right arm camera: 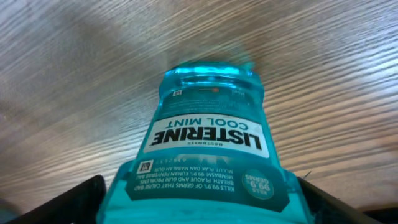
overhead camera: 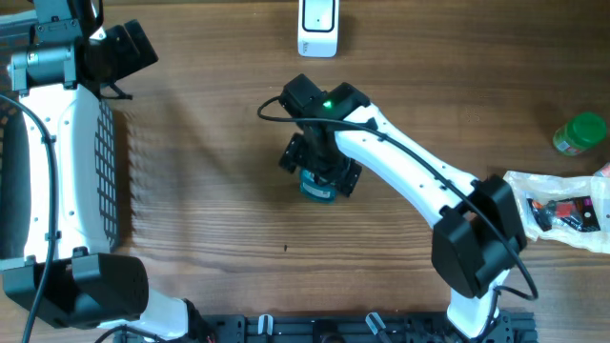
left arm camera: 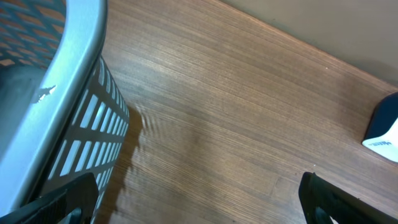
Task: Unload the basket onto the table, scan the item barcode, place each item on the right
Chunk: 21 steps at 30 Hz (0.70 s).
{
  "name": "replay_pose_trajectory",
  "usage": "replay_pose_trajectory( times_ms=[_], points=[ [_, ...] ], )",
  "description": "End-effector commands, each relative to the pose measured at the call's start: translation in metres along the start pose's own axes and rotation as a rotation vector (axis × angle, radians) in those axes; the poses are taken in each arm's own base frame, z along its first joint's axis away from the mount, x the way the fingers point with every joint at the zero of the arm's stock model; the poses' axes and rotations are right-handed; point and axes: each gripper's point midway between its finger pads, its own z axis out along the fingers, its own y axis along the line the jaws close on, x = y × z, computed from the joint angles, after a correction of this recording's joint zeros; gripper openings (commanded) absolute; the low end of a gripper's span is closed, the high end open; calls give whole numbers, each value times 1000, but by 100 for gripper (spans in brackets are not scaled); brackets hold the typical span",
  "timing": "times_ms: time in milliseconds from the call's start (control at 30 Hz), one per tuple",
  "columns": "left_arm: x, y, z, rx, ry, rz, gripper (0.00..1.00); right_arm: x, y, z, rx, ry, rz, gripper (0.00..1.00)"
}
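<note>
The Listerine bottle (right arm camera: 208, 149) sits straight ahead of the open right gripper (right arm camera: 202, 199), between its jaws. Its long axis points away toward the table (right arm camera: 62, 74). Contact is unclear.

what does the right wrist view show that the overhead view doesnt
Only the right wrist view: the label on the teal bottle, reading Listerine Cool Mint, upside down in the picture.
Only the overhead view: the white scanner at the top of the picture, the grey basket on the left, and a green-lidded jar and a plastic bag on the right.
Both: the teal bottle, the right gripper with a finger on either side of it, and the wooden table.
</note>
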Motion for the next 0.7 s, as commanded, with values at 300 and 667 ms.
replay_pose_trajectory(
  times_ms=[300, 667],
  points=[
    [4, 5, 4, -19, 19, -3, 100, 2, -9, 12, 60, 19, -19, 80],
    [4, 5, 4, -19, 18, -2, 100, 6, -17, 11, 93, 32, -12, 78]
  ],
)
